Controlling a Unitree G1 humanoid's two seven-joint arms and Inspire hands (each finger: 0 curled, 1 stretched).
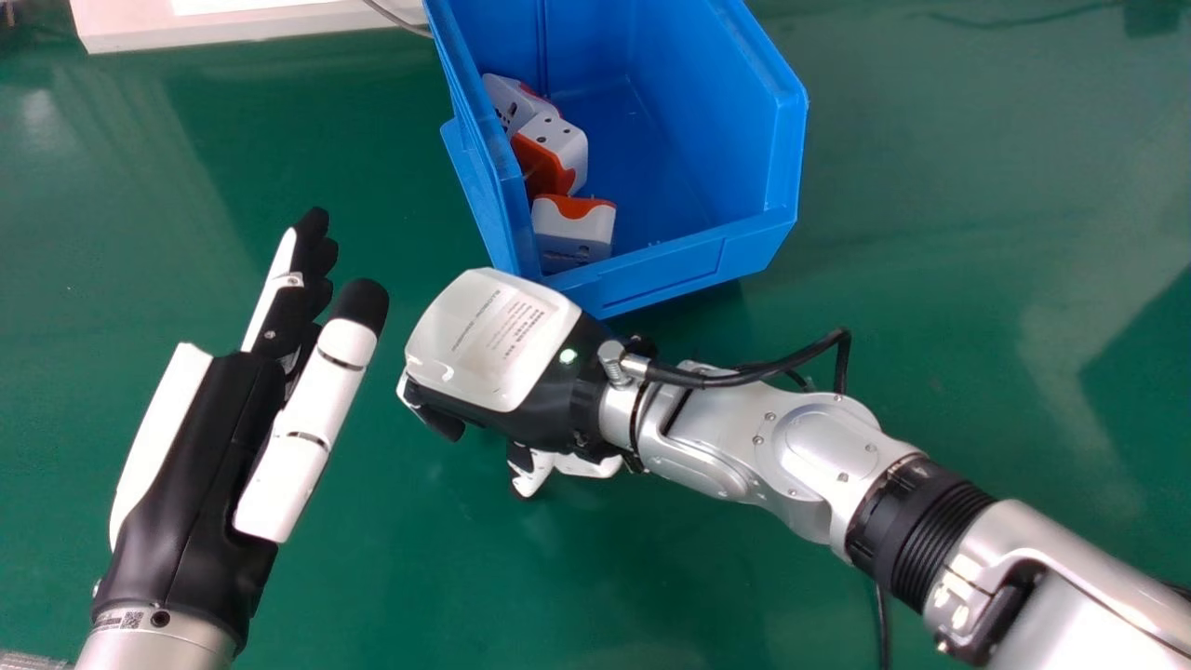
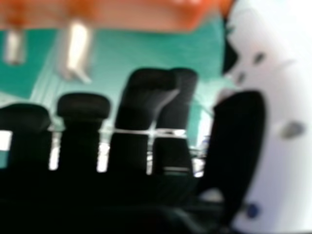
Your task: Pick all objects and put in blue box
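Note:
The blue box (image 1: 712, 121) holds several orange and white objects (image 1: 549, 154) along its left wall in the head view. Just outside the box's near left corner is my right hand (image 1: 484, 340), its back facing up and its thumb low. In the right hand view, my hand (image 2: 83, 117) is curled on an orange and white object (image 2: 285, 92) very close to the camera, with metal prongs hanging from the orange part and the thumb lying against the white part. My left hand (image 1: 200, 447) stands open at the left of the head view, apart from the box, holding nothing.
A white board or tray (image 1: 242, 28) lies at the back left of the green table (image 1: 977, 214). A black cable (image 1: 763, 368) loops up from my right wrist, close to the box's near edge.

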